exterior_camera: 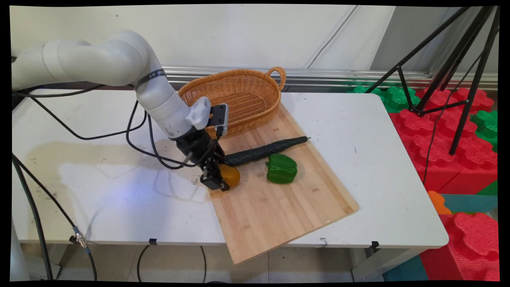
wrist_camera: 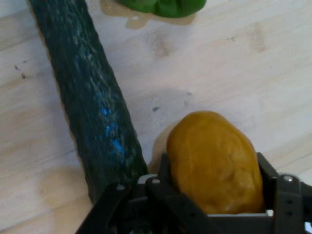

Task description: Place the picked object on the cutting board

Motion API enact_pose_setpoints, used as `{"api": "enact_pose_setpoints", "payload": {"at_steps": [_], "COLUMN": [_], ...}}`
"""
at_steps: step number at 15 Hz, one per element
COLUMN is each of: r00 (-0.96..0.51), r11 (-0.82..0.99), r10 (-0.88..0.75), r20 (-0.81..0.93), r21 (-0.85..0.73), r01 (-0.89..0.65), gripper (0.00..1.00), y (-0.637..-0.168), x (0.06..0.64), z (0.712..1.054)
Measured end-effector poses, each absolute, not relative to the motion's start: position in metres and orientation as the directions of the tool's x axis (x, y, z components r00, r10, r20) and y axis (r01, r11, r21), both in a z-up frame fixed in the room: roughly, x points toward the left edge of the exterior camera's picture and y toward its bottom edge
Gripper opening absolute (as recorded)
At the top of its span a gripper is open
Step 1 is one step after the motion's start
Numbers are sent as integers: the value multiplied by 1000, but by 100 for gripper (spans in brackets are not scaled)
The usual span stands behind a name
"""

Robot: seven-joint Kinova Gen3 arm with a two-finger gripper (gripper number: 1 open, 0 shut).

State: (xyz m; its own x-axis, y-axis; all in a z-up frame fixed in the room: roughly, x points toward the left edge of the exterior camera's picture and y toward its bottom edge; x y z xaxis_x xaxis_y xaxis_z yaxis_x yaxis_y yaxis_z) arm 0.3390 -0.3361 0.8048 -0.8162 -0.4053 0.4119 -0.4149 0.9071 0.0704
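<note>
Pincer: the pincer (exterior_camera: 218, 180) is clamped around the orange potato (wrist_camera: 214, 163), low on the cutting board (exterior_camera: 275, 207).
Neighbour: the cucumber (wrist_camera: 92, 112) lies just beside.

Slanted, raised main cam; close hand cam

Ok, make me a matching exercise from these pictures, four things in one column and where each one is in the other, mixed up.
1. orange fruit
2. cucumber
3. green pepper
4. wicker basket

A. at the board's far end
B. between the fingers of the gripper
C. lying lengthwise across the cutting board
D. alone on the board, just in front of the cucumber

Pairs: 1-B, 2-C, 3-D, 4-A
</note>
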Motion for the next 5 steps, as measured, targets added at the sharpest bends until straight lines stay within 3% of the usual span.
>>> {"api": "enact_pose_setpoints", "payload": {"at_steps": [2,3,5], "r00": [-809,-803,-793], "r11": [905,904,903], "r10": [-406,-405,-403], "r20": [426,437,458], "r21": [65,62,59], "r01": [-420,-422,-425], "gripper": [0,100,100], "y": [-339,-341,-345], "x": [334,331,324], "z": [800,799,800]}}
